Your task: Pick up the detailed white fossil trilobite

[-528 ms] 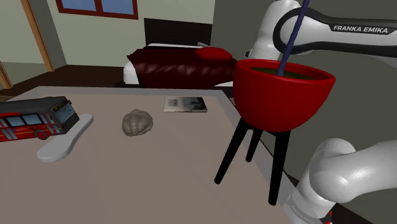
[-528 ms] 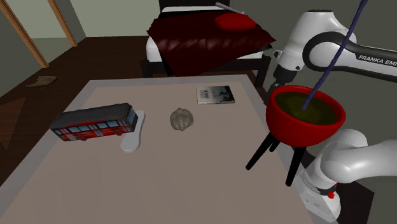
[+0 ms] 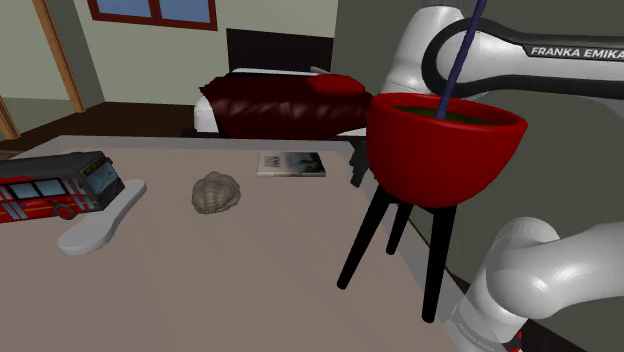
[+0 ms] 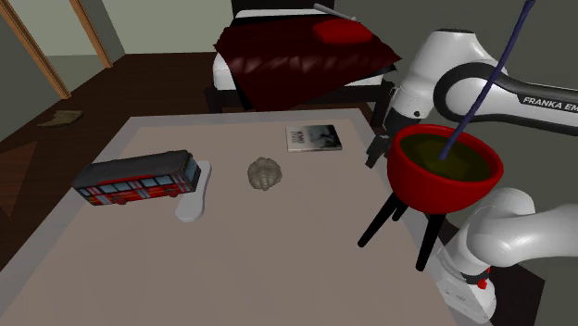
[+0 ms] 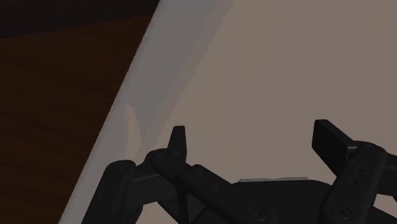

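The fossil trilobite (image 3: 217,192) (image 4: 265,173) is a grey-tan ribbed lump lying near the middle of the beige table (image 3: 250,275) (image 4: 259,255). My black gripper (image 3: 356,166) (image 4: 377,150) hangs over the table's edge beside the red bowl, well off to the shoulder view's right of the trilobite. In the wrist view the gripper (image 5: 254,137) is open, its fingers (image 5: 178,143) wide apart with nothing between them, above the table's edge (image 5: 137,108) and dark wood floor.
A red bowl planter (image 3: 445,145) (image 4: 445,171) on black legs stands close to the arm. A booklet (image 3: 291,164) (image 4: 313,138), a toy bus (image 3: 55,185) (image 4: 137,178) and a white flat sole (image 3: 100,222) (image 4: 193,194) lie on the table. A bed (image 3: 280,105) stands behind.
The arm's upper part has swung toward the table, and the gripper has come into sight beside the red bowl. The trilobite and the other things have not moved.
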